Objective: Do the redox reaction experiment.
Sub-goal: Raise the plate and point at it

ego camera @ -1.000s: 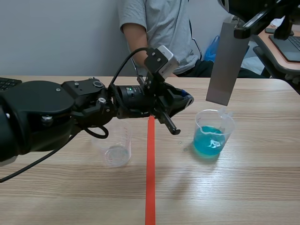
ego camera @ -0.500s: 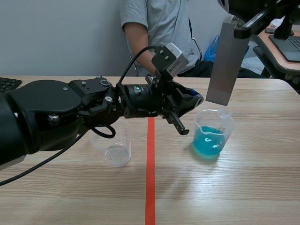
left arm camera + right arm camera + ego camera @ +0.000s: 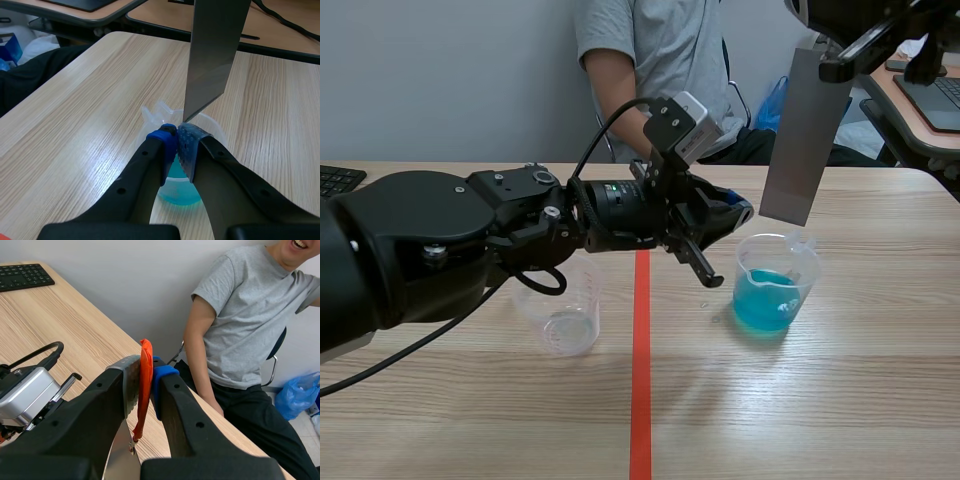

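A clear beaker of blue liquid [image 3: 775,288] stands right of the orange tape line. An empty clear beaker [image 3: 565,312] stands left of that line, under my left arm. My left gripper [image 3: 738,213] is shut on nothing, its tips just left of the blue beaker's rim. In the left wrist view the gripper [image 3: 177,142] hovers at the near rim of the blue beaker [image 3: 176,190], with the corner of the metal sheet [image 3: 215,55] right above it. My raised right gripper [image 3: 840,62] is holding up the grey metal sheet [image 3: 805,140], which hangs over the blue beaker. The right gripper [image 3: 145,375] pinches an orange-sleeved clip that holds the sheet.
A person [image 3: 660,60] sits across the table, close behind the left gripper. A keyboard [image 3: 335,178] lies at the table's far left edge. Another desk [image 3: 920,100] stands beyond the right side. The orange tape line [image 3: 641,380] runs down the table's middle.
My left gripper moved right toward the blue beaker, then stopped. The right arm and the metal sheet have stayed in place.
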Available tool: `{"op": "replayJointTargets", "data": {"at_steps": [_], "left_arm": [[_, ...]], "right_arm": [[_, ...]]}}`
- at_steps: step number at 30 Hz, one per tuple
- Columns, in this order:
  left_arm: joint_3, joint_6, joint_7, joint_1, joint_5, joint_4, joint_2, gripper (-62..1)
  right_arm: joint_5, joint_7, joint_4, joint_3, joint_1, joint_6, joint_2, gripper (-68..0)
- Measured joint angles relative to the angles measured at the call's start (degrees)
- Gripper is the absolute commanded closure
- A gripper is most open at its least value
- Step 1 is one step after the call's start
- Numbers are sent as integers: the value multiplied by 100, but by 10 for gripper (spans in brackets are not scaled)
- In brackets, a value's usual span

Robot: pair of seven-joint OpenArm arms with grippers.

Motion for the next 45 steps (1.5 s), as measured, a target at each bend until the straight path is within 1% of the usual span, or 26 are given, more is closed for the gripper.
{"op": "replayJointTargets", "data": {"at_steps": [3,5,8,10,13,16,18,21,24,26,28,33,35,38,41,45], "left_arm": [[0,2,-55,0,0,0,-4,-47],[0,7,-219,2,2,0,-22,-47],[-2,116,-588,20,-31,0,-120,-47],[-2,153,-599,33,-59,2,-243,-47],[-2,157,-603,142,-83,48,-549,-47],[-52,304,-627,363,-310,280,-1027,-47],[-254,352,-697,566,-564,490,-1412,-47],[-706,367,-831,883,-968,796,-2057,-47],[-1272,380,-870,1300,-1237,1091,-2708,-47],[-1685,391,-938,1690,-1314,1263,-3097,-47],[-2109,391,-1075,2170,-1502,1388,-3438,-47],[-3169,393,-1394,3545,-1674,1425,-4109,-47],[-3539,391,-1510,4113,-1672,1423,-4286,-47],[-4033,393,-1585,4955,-1672,1414,-4428,-47],[-4564,400,-1563,5799,-1646,1405,-4409,-47],[-5278,413,-1565,6767,-1648,1399,-4236,-47]], "right_arm": [[0,0,0,0,0,0,0,-13],[0,0,0,0,0,0,0,-13],[-2,0,0,0,0,0,0,-13],[0,0,0,0,0,0,0,-13],[-2,0,0,0,0,0,0,-13],[-2,0,0,0,0,0,0,-13],[-2,-2,0,0,0,0,0,-13],[-2,0,0,0,0,0,0,-13],[-2,0,0,0,0,0,0,-13],[-2,-2,0,0,0,0,0,-13],[0,0,0,0,0,0,0,-13],[0,0,0,0,0,0,0,-13],[-2,0,0,0,0,0,0,-13],[0,0,0,0,0,0,0,-13],[0,0,0,0,0,0,0,-13],[0,-2,0,0,0,0,0,-13]]}}
